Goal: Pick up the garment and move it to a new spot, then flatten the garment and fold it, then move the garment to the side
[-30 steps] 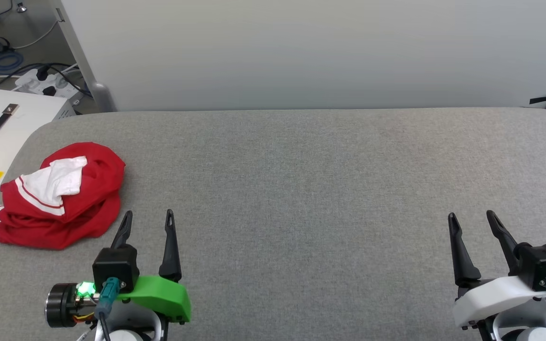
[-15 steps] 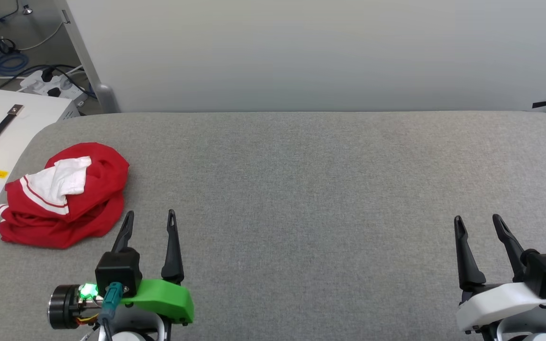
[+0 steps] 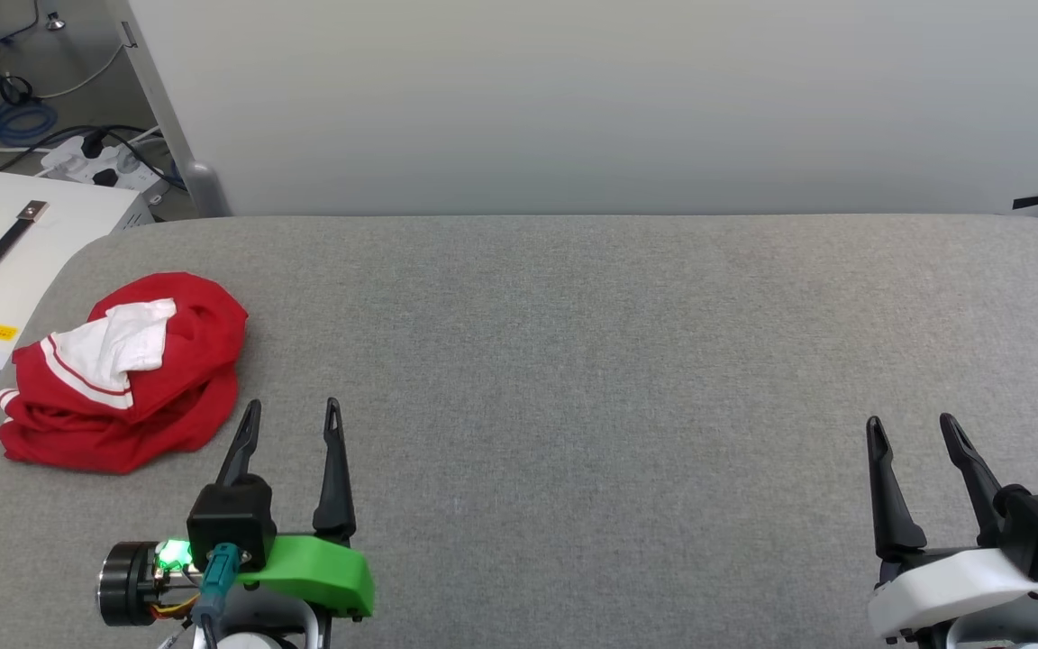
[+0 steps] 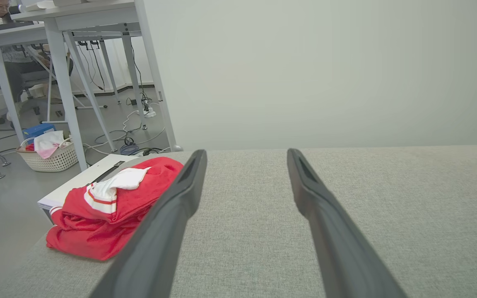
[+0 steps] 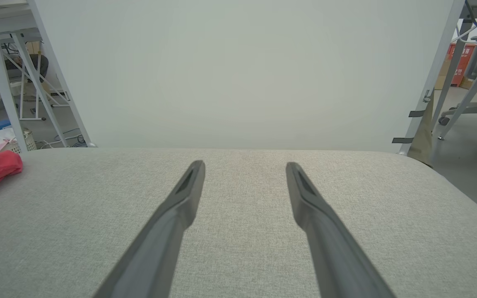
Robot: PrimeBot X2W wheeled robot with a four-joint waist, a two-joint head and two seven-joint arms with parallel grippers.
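Grey cushion top (image 3: 573, 315): left claw (image 3: 292, 406) and right claw (image 3: 910, 421) spread empty, garment (image 3: 122, 379) untouched.

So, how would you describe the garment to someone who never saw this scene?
Start from the wide grey padded table. Near its left edge, beyond the left gripper, lies the garment, crumpled. Unlike the white box beside it, it is bright red, with a white sleeve on top.

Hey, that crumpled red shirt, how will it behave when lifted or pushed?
The shirt lies in a soft crumpled heap, so it will probably hang limp and unfold when lifted. It looks thin, so likely light. Pushed, it would probably bunch up on the grey cloth surface rather than slide.
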